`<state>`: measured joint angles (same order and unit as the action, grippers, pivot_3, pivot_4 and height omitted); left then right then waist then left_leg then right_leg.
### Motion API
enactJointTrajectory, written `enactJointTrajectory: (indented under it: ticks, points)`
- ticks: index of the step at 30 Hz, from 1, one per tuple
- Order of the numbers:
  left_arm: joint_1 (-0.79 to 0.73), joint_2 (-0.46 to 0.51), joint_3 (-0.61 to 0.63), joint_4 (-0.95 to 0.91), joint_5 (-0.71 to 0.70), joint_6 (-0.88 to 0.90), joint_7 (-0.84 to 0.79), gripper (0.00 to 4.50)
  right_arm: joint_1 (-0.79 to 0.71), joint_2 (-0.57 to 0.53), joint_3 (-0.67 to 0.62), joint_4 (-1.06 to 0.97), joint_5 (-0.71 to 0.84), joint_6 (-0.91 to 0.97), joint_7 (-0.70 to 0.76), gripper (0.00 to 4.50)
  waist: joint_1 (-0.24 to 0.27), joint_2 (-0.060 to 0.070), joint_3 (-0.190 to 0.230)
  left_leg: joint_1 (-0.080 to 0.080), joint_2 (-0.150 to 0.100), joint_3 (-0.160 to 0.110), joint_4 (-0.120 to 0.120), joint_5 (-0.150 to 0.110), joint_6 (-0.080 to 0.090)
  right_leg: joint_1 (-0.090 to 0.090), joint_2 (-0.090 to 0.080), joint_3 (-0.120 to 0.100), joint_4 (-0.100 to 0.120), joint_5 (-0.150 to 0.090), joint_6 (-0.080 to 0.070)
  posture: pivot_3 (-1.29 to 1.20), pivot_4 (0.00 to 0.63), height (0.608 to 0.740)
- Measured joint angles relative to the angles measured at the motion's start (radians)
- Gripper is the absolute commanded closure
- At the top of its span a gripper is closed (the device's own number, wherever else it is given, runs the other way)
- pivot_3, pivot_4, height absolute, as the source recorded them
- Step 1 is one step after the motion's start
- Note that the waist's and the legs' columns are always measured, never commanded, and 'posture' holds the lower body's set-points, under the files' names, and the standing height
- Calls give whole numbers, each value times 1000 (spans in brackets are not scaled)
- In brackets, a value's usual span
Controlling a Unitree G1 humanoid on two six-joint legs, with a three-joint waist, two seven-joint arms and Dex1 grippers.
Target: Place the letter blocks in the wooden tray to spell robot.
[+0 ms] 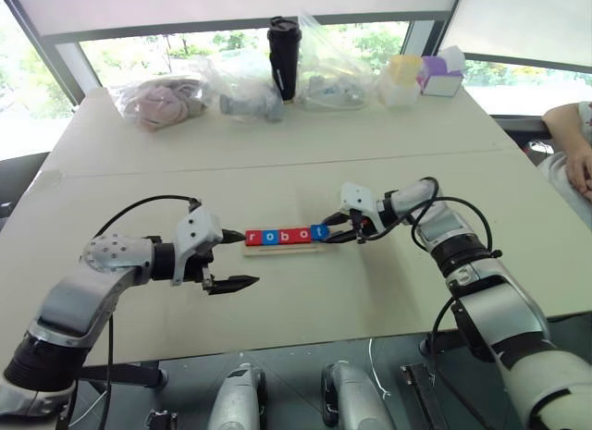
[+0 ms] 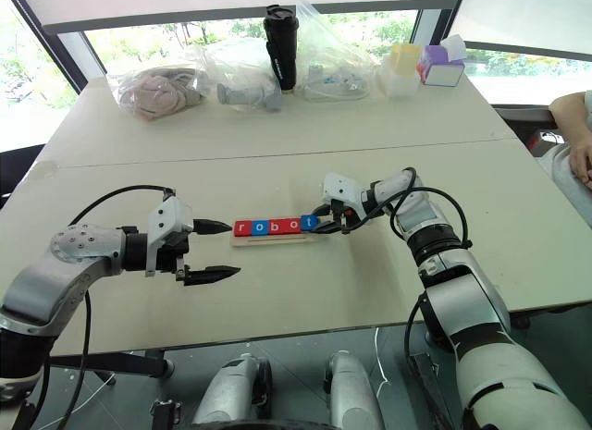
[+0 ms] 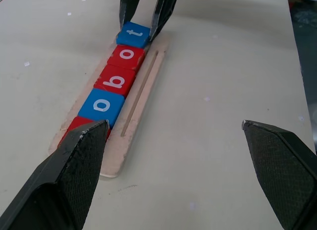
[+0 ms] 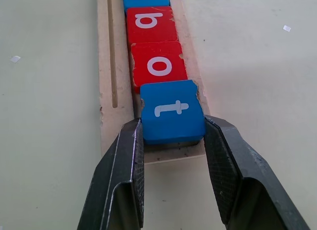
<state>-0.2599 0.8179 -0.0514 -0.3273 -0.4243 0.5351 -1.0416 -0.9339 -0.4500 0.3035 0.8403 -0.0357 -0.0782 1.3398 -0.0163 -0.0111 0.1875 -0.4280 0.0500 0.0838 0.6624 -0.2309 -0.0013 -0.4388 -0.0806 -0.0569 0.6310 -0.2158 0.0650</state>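
t block (image 4: 171, 111): light, rigid, slick; I pinch its side edges.
Right gripper (image 4: 173, 141): clamped on it at the wooden tray (image 4: 106, 91) right end.
Left gripper (image 1: 239, 260): wide, empty.

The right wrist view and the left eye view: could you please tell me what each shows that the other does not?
The right wrist view alone makes plain that the right gripper is clamped on the sides of the blue square "t" block, and shows chipped edges on the neighbouring red "o" block.

The left eye view alone gives the open left gripper, the black tumbler and plastic bags on the far table.

Both show the pale wooden tray.
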Motion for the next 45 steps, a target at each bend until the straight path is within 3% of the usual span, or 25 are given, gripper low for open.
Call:
enactJointTrajectory:
  ticks: [36,42,43,45]
  points:
    - [-30,-8,-14,43,31,-39,-1,0,47,-16,-15,-135,9,123,40,3354,1,0,0,0,0,0,0,0,0,0,0,0,0,0,0,0,150,740]
    - [-30,-13,-14,43,31,-39,0,0,47,-14,-15,-135,9,123,23,265,1,0,0,0,0,0,0,0,0,0,0,0,0,0,0,0,150,740]
    - [-30,-13,-14,43,31,-39,0,0,47,-14,-15,-135,9,123,23,45,1,0,0,0,0,0,0,0,0,0,0,0,0,0,0,0,150,740]
    - [-30,-13,-14,43,31,-38,0,0,47,-12,-15,-135,9,123,22,45,1,0,0,0,0,0,0,0,0,0,0,0,0,0,0,0,150,740]
